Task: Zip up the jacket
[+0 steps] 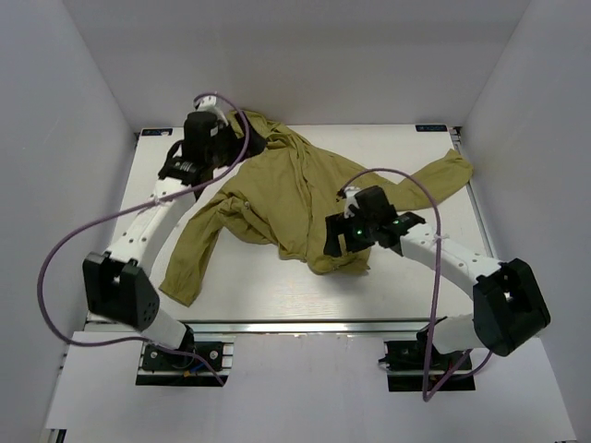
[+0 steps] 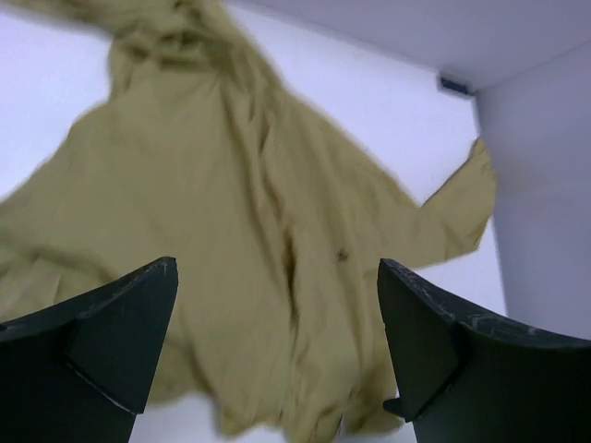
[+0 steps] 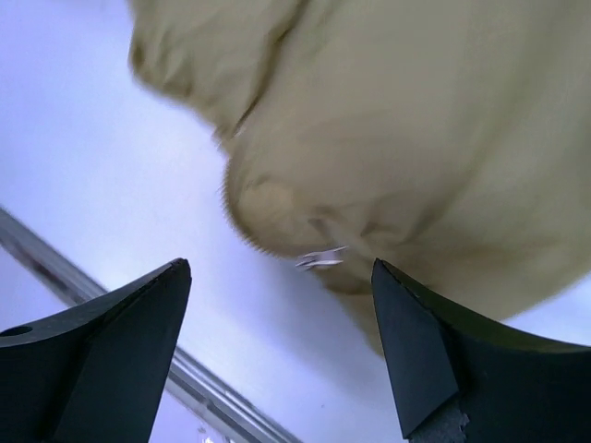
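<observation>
The olive-yellow jacket lies crumpled across the middle of the white table, hood at the back left, one sleeve toward the front left and one toward the back right. My left gripper hovers over the hood end, open and empty; its wrist view shows the jacket spread below the fingers. My right gripper hovers over the jacket's front hem, open and empty. Its wrist view shows the hem with a small white zipper pull between and beyond the fingers.
White walls enclose the table on three sides. A metal rail runs along the front edge; it also shows in the right wrist view. Purple cables loop off both arms.
</observation>
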Motion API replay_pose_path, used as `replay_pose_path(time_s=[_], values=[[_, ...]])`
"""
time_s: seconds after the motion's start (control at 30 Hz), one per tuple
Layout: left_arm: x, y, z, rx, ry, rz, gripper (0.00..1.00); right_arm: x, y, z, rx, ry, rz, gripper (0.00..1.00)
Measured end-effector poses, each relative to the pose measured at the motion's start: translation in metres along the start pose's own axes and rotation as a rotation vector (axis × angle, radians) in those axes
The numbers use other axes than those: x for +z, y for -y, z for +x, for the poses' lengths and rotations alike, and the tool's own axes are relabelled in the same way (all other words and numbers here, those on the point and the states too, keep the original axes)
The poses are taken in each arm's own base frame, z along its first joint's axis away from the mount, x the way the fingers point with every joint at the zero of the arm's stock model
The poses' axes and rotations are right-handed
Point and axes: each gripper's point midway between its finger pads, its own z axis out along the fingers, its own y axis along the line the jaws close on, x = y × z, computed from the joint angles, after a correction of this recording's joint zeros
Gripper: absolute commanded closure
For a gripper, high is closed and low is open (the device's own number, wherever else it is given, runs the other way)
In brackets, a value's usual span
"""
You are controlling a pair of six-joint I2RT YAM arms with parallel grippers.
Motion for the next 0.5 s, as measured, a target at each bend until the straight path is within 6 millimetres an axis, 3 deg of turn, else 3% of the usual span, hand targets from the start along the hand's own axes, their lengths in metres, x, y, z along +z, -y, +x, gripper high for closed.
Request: replay_pose_path(time_s=[0.07,0.17,0.27,0.33,0.4,0.47,0.5], values=[[-0.022,-0.015,0.023,-0.019,-0.048,-0.051,0.02,0.004,-0.015,0.015,-0.067,-0.049,-0.012,0.18],[-0.034,-0.055,0.084,-0.061,-0.205,-0.174,0.02,0.017,-0.041,0.044,-0.168,-0.142,-0.039,0.19],[-0.052,-0.100,0.158,-0.103,-0.383,-0.304,0.02,0.029,-0.037,0.058,-0.179,-0.198,-0.008,0.22],[-0.071,-0.121,0.196,-0.122,-0.488,-0.375,0.02,0.036,-0.029,0.064,-0.176,-0.221,0.020,0.23],[-0.086,-0.128,0.213,-0.133,-0.539,-0.406,0.02,0.041,-0.024,0.067,-0.181,-0.232,0.041,0.24],[-0.093,-0.125,0.210,-0.136,-0.534,-0.399,0.02,0.047,-0.024,0.068,-0.208,-0.232,0.046,0.29],[-0.094,-0.122,0.207,-0.135,-0.520,-0.389,0.02,0.048,-0.026,0.069,-0.221,-0.230,0.045,0.36]])
